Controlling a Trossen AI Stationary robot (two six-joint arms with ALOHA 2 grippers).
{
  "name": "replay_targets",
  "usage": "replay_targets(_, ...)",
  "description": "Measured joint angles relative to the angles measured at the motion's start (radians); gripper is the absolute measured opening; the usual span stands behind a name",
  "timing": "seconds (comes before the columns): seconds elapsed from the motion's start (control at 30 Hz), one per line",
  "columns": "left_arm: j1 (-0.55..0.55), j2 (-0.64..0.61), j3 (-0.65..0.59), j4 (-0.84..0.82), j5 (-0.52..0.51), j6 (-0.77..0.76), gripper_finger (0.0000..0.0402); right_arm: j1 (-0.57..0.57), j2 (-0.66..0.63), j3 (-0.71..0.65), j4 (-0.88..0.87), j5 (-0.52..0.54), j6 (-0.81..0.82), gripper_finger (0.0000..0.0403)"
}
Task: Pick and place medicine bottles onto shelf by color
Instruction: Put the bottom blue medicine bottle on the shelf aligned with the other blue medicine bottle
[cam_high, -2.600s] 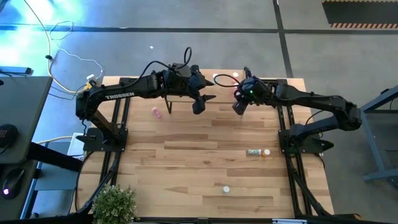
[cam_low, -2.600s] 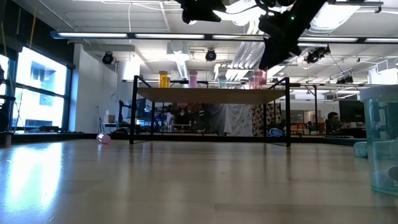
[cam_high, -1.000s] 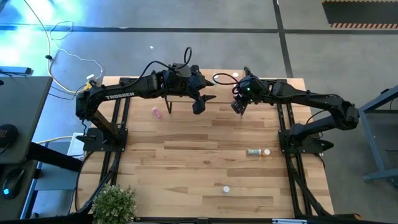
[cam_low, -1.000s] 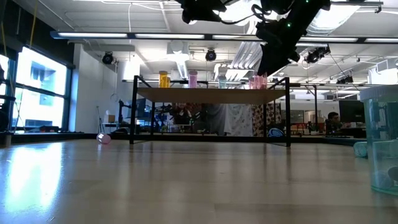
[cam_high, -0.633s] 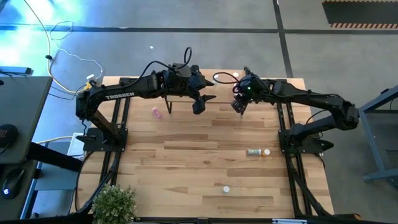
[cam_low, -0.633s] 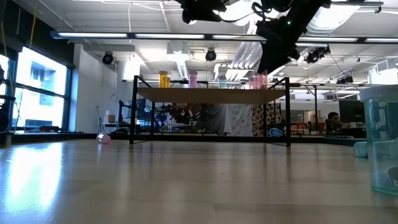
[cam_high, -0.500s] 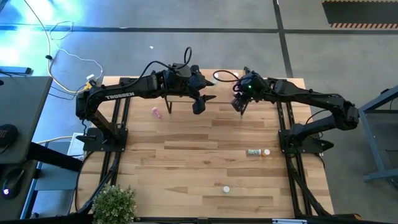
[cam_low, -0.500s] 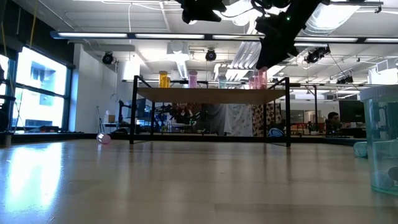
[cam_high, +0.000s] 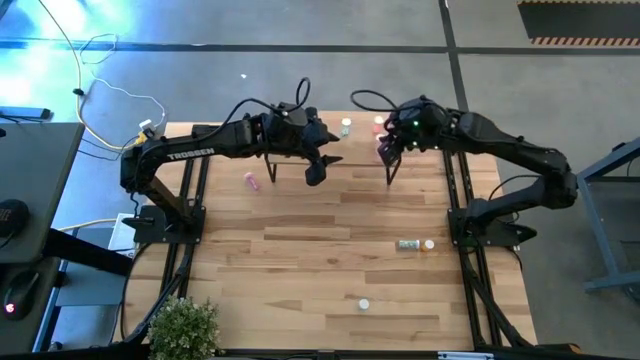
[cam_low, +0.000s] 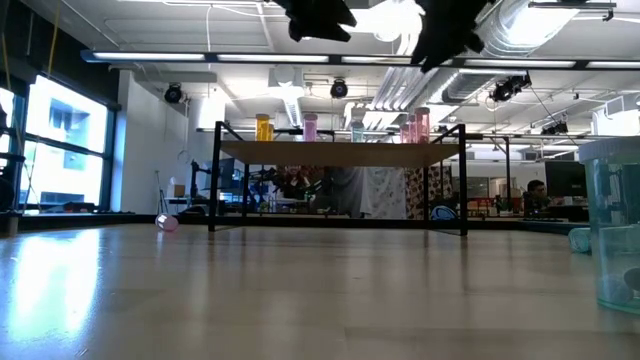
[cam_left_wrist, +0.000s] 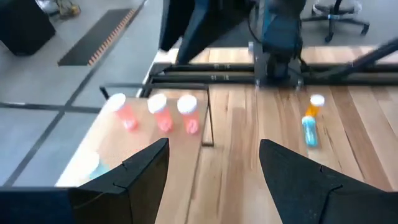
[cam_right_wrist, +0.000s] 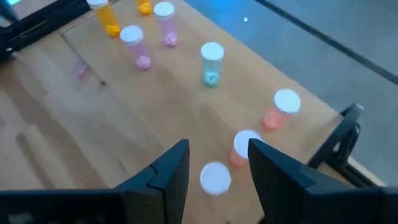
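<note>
The shelf stands at the table's far side, and medicine bottles stand upright on it. In the right wrist view these are two orange ones, two pink ones, a teal one and red ones. My right gripper hangs open high over the shelf's right end, above the red bottles, and holds nothing. My left gripper is open above the shelf's middle, facing three red bottles. More bottles lie on the table: a pink one and a teal and an orange one.
A teal bottle with a white cap stands near the table's front. A potted plant stands at the front left corner. In the low view the teal bottle fills the right edge. Bare tabletop lies between the shelf and the front edge.
My right gripper has risen well clear of the shelf's right end, still open with nothing in it. The red bottles below it have stayed standing on the shelf.
</note>
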Motion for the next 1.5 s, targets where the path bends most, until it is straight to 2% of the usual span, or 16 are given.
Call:
replay_targets(0.2, -0.006, -0.033, -0.004, -0.119, 0.02, 0.001, 0.0241, 0.103, -0.008, 0.042, -0.13, -0.004, 0.096, 0.0156)
replay_targets(0.37, -0.025, -0.08, -0.094, -0.137, 0.064, -0.057, 0.0241, 0.223, -0.026, -0.018, -0.198, -0.01, 0.24, 0.0156)
replay_targets(0.53, -0.063, -0.147, -0.198, -0.125, 0.061, -0.159, 0.0241, 0.344, -0.046, -0.078, -0.211, -0.015, 0.361, 0.0156)
replay_targets(0.9, -0.207, -0.233, -0.364, -0.084, -0.08, -0.428, 0.0241, 0.551, -0.046, -0.129, -0.267, -0.087, 0.511, 0.0156)
replay_targets(1.27, -0.396, -0.233, -0.4, -0.088, -0.193, -0.595, 0.0241, 0.77, -0.046, -0.129, -0.286, -0.095, 0.569, 0.0156)
replay_targets(1.5, -0.507, -0.233, -0.4, -0.09, -0.268, -0.623, 0.0241, 0.917, -0.046, -0.129, -0.285, -0.085, 0.641, 0.0156)
